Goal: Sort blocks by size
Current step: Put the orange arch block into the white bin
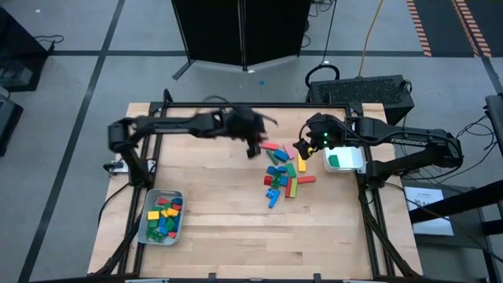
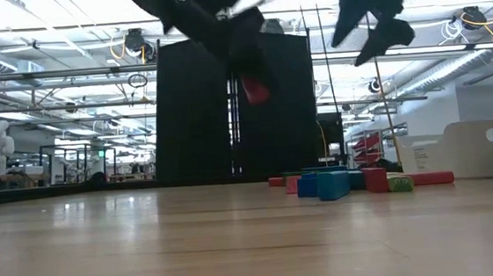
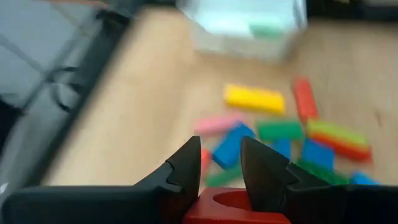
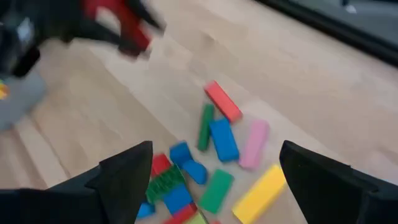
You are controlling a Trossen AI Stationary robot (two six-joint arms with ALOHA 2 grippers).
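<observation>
Far left, near the front edge of the table, the grey tray (image 1: 160, 218) already holds a heap of short blocks in yellow, red, green and blue. Left gripper (image 1: 253, 148) hangs above the table just left of the loose pile, fingers (image 3: 186, 168) pinched onto a red block (image 3: 236, 208), which sits deep between them; in the low view that block (image 2: 256, 89) is well clear of the wood. Risk here: the arm looks mid-swing, and an arch-shaped block held by narrow fingers could twist or drop short of the tray. The pile of blocks (image 1: 284, 170) lies mid-table, bars and cubes touching and overlapping, so any pick there could nudge neighbours. Right gripper (image 1: 301, 149) hovers over the pile's right edge, fingers spread wide, nothing in them. Both arms crowd the same spot; a clash seems possible. The white tray (image 1: 346, 160) at right holds one green block.
</observation>
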